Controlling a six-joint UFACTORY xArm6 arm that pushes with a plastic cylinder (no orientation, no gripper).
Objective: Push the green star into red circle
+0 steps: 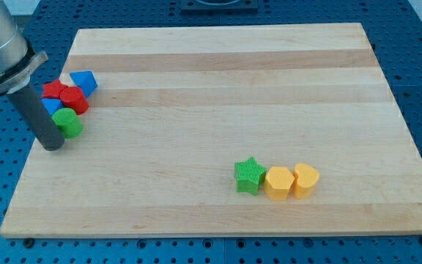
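Lying well apart from my tip (52,147), the green star (248,175) sits toward the near right of the worktop (218,88), while my tip stands at the far-left edge, just beside a green block (69,123) of rounded shape. The star therefore lies to the right of my tip and nearer the view's bottom, and the red circle (74,100) it must reach is in the left cluster just above my tip, so I judge the tip has to travel round to the star's right side and push leftward and slightly away. That side is crowded: a yellow block (278,182) touches the star's right, with a second yellow block (305,180) touching that one in a row. Around the red circle sit another red block (52,89), a blue block (85,81) and a second blue block (50,107), partly hidden by the rod. This tool is a plain rod with nothing to part or clamp, and it grips nothing. No containers are present.
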